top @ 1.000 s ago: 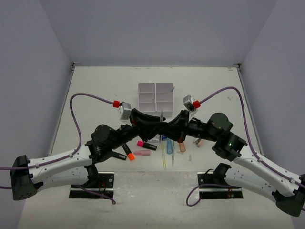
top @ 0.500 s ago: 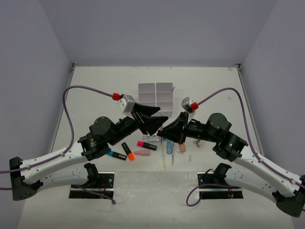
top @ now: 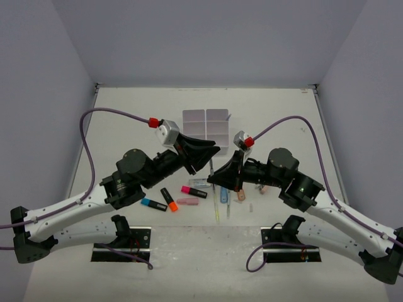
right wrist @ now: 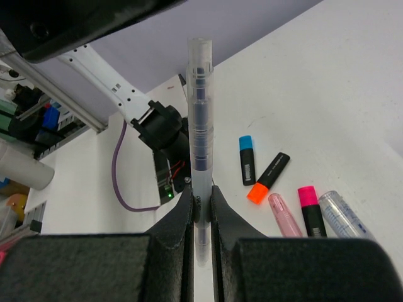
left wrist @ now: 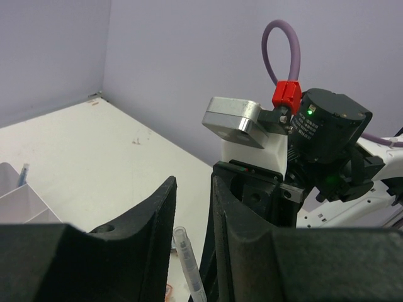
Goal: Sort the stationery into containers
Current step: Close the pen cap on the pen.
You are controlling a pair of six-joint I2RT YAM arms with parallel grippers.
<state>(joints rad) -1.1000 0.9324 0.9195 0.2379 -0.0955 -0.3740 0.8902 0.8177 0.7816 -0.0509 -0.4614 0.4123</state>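
My right gripper (top: 215, 178) (right wrist: 201, 194) is shut on a clear thin pen (right wrist: 200, 113) with a dark core and holds it upright above the table. My left gripper (top: 211, 155) (left wrist: 192, 189) is open, its jaws on either side of the pen's upper end (left wrist: 187, 261) with a gap showing. The white six-compartment tray (top: 206, 126) stands just behind both grippers, and its corner shows in the left wrist view (left wrist: 12, 201). On the table lie a pink highlighter (top: 194, 191), an orange one (top: 169, 200), a blue one (top: 153, 204) and a pink eraser (top: 187, 202).
A blue-capped glue pen (top: 224, 192), thin pens (top: 217, 209) and small items lie under my right arm. The right wrist view shows the blue (right wrist: 246, 160), orange (right wrist: 269, 178) and pink (right wrist: 310, 211) highlighters below. Grey walls enclose the table.
My left gripper turned a little and now stands open around the top of the pen. My right gripper came down a little, keeping the pen upright.
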